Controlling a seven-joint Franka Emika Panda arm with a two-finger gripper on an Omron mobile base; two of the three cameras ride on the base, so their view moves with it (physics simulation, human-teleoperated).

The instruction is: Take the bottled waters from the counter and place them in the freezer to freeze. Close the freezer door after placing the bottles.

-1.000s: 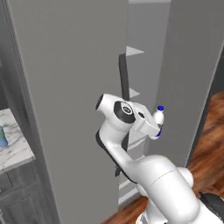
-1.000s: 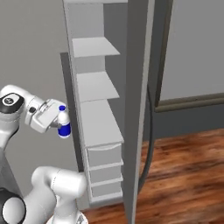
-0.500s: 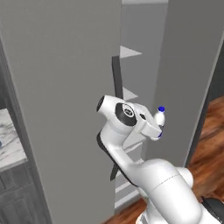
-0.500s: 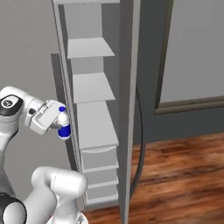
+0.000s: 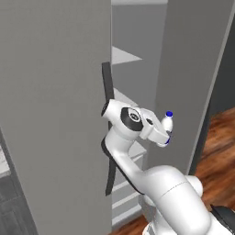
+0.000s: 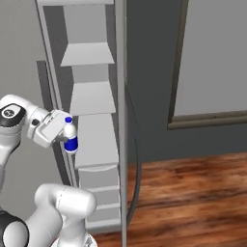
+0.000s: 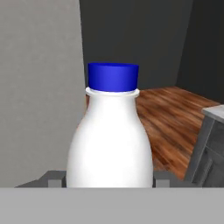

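Right base view: the two-finger gripper (image 6: 61, 139) is clenching a white blue-capped plastic bottle (image 6: 70, 136) upright, facing the light-grey freezer's shelves (image 6: 94, 99) for loading.

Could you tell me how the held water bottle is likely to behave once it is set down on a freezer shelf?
The water bottle looks rigid and smooth, so it may slip in the jaws. Its round body narrowing to a blue cap suggests it would roll if laid flat. Upright on a pale shelf, it probably stands, though it could tip.
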